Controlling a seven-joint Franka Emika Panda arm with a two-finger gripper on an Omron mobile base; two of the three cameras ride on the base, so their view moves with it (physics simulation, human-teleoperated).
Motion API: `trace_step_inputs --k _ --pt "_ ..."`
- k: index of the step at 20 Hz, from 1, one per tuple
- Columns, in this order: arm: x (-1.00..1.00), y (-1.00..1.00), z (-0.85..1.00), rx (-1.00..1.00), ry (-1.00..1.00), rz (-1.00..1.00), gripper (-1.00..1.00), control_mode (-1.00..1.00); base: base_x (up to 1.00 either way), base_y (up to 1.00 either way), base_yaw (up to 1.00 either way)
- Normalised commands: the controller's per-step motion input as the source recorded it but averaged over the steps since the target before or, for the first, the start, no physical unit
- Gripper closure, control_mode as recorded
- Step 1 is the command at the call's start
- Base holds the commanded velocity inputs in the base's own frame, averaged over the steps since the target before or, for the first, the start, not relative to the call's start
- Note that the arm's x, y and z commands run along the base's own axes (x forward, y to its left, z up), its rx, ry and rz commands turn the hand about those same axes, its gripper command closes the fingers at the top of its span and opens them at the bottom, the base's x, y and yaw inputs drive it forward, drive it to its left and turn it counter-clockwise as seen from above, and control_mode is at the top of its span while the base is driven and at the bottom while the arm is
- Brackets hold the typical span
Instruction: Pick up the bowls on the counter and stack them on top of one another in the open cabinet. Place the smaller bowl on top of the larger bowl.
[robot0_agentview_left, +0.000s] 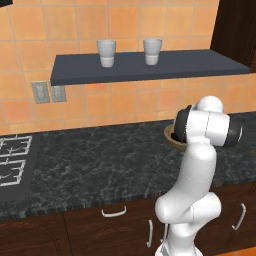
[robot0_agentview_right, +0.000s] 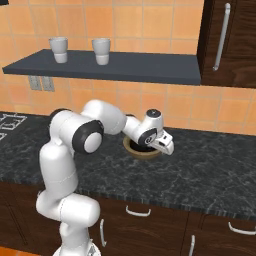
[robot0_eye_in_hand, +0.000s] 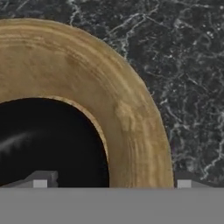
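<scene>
The larger bowl (robot0_eye_in_hand: 131, 113), wide, tan and wooden, rests on the black marbled counter (robot0_eye_in_hand: 188, 65). Its middle (robot0_eye_in_hand: 48, 140) is black with a glossy streak; I cannot tell whether that is the smaller bowl nested in it or its own dark inside. My gripper (robot0_eye_in_hand: 113, 183) is open and straddles the rim, one fingertip (robot0_eye_in_hand: 41, 180) over the black middle, the other over the counter outside. In the right base view the gripper (robot0_agentview_right: 167, 146) reaches down at the bowl (robot0_agentview_right: 134, 149). In the left base view my arm hides most of the bowl (robot0_agentview_left: 169, 136). The dark brown cabinet (robot0_agentview_right: 240, 45) hangs up right.
A flat grey wall shelf (robot0_agentview_right: 125, 67) with two white-grey cups (robot0_agentview_right: 101, 51) juts out above the bowl. A stove (robot0_agentview_left: 12, 162) lies at the counter's left end. Drawers with silver handles (robot0_agentview_right: 137, 212) run below the counter (robot0_agentview_right: 210, 170).
</scene>
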Motion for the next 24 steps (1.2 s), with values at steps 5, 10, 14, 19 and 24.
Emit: trace_step_inputs --k 5,10,14,19,24 --pt "0.17 0.13 -0.34 0.00 0.04 0.00 1.00 -1.00 0.00 0.00 0.00" --pt "0.00 0.00 0.10 0.00 -0.01 -0.01 1.00 -1.00 0.00 0.00 0.00" --pt "-0.36 -0.24 0.59 0.00 -0.12 -0.15 1.00 -1.00 0.00 0.00 0.00" --pt "-0.96 -0.58 0.88 0.00 -0.35 -0.15 1.00 -1.00 0.00 0.00 0.00" --pt "-1.00 -0.69 1.00 0.00 -0.47 -0.04 1.00 -1.00 0.00 0.00 0.00"
